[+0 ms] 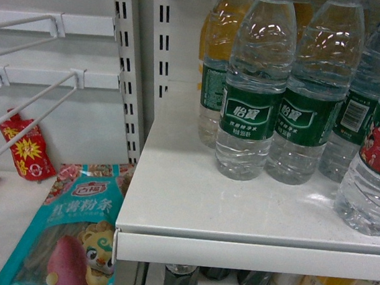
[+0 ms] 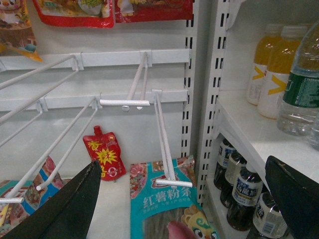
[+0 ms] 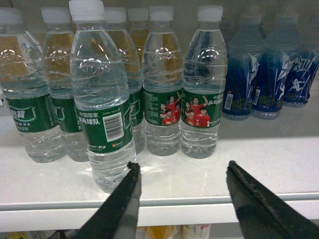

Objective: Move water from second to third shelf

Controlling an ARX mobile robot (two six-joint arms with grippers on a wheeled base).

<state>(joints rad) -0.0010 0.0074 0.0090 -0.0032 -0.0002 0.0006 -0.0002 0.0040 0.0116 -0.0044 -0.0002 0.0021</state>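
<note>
While both end effectors gape (nothing held), water (image 3: 102, 124) stands on the shelf (image 3: 259, 174).

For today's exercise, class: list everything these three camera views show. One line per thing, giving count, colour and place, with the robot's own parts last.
Water bottles: at least six, clear with green labels and white caps, standing on the white shelf.
Orange juice bottles: at least two, behind the water.
Blue bottles: about three, right of the water on the same shelf.
Dark cola bottles: at least four, on the shelf below.
Teal snack bags: at least two, lower left bay.
Red pouch: one, small, behind the teal bags.
White wire hooks: several, bare, left bay.
Left claw: black, open, holding nothing.
Right claw: black, open, in front of the water.
</note>
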